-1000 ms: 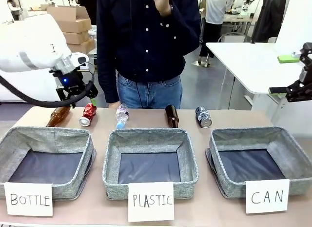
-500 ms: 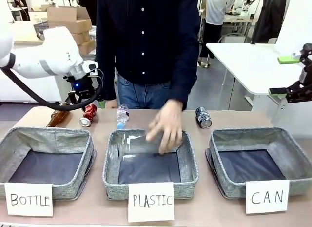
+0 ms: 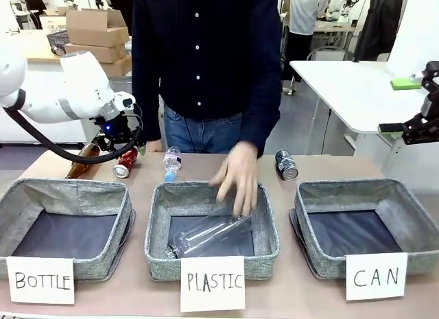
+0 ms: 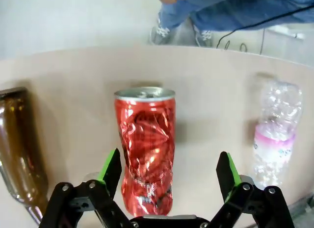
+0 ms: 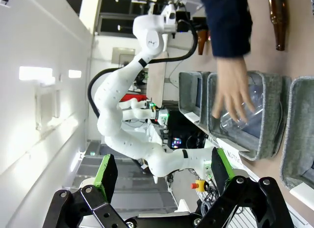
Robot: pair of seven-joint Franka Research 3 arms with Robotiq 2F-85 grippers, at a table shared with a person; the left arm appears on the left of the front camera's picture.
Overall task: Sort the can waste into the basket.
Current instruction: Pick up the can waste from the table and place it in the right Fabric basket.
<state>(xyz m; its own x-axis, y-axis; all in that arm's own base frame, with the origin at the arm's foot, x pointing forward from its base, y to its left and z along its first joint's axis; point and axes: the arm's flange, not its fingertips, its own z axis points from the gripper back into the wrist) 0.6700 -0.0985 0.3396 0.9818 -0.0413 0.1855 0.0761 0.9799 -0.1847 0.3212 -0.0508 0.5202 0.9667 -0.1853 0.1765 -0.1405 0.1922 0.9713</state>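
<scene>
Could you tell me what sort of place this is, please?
Probably a robotics lab or workshop: a white robot arm, hand-labelled sorting baskets on the table, stacked cardboard boxes behind.

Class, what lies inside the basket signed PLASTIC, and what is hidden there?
A clear plastic bottle lies on its side on the dark bottom of the PLASTIC basket. The person's hand covers the bottle's far end and part of the far wall.

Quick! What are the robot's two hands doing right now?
Left gripper: open, aimed at the red can.
Right gripper: open, holding nothing.
</scene>
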